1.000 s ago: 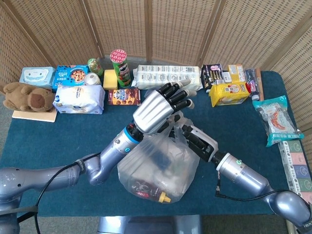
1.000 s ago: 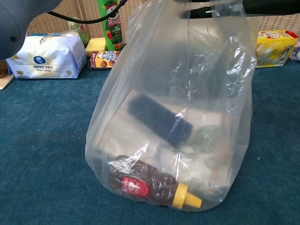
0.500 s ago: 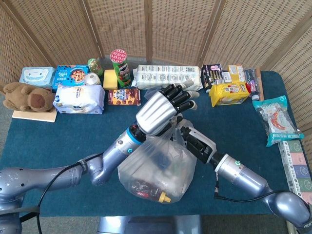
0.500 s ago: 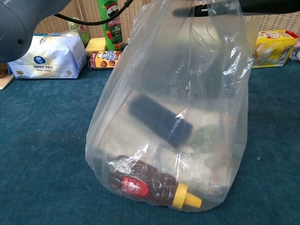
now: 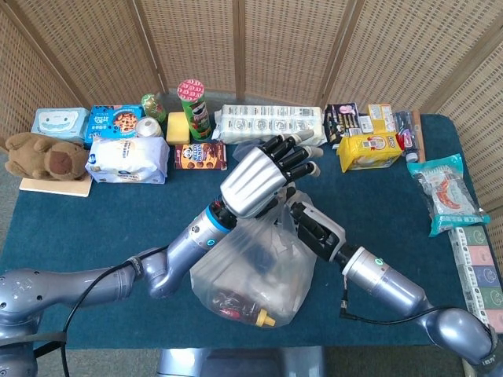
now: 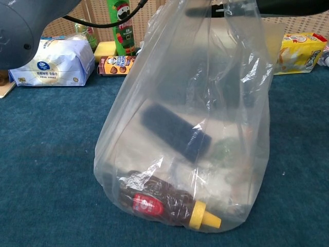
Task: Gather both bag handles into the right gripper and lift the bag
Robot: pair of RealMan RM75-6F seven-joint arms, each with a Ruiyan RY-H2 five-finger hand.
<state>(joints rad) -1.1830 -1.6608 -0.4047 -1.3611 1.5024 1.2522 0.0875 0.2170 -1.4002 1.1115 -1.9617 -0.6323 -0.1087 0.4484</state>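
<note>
A clear plastic bag [image 5: 255,271] stands on the blue table, its base resting on the cloth in the chest view [image 6: 190,128]. Inside lie a brown sauce bottle with a yellow cap [image 6: 164,206] and a dark blue cylinder [image 6: 175,131]. My right hand [image 5: 310,226] grips the bunched bag handles [image 5: 284,206] at the bag's top; only its dark underside shows at the upper edge of the chest view [image 6: 241,6]. My left hand [image 5: 263,177] hovers just above and left of the handles, fingers spread, holding one of them.
Groceries line the back of the table: a Pringles can [image 5: 193,108], a cookie box [image 5: 200,156], a white pack [image 5: 128,159], a long white package [image 5: 267,122] and a yellow pack [image 5: 369,149]. A plush toy [image 5: 43,155] sits far left, a snack packet [image 5: 446,192] far right.
My left hand has drifted slightly right above the bag. My right hand has edged a little left and up with the handles, drawing the bag's top tauter. The bag's base has not moved.
</note>
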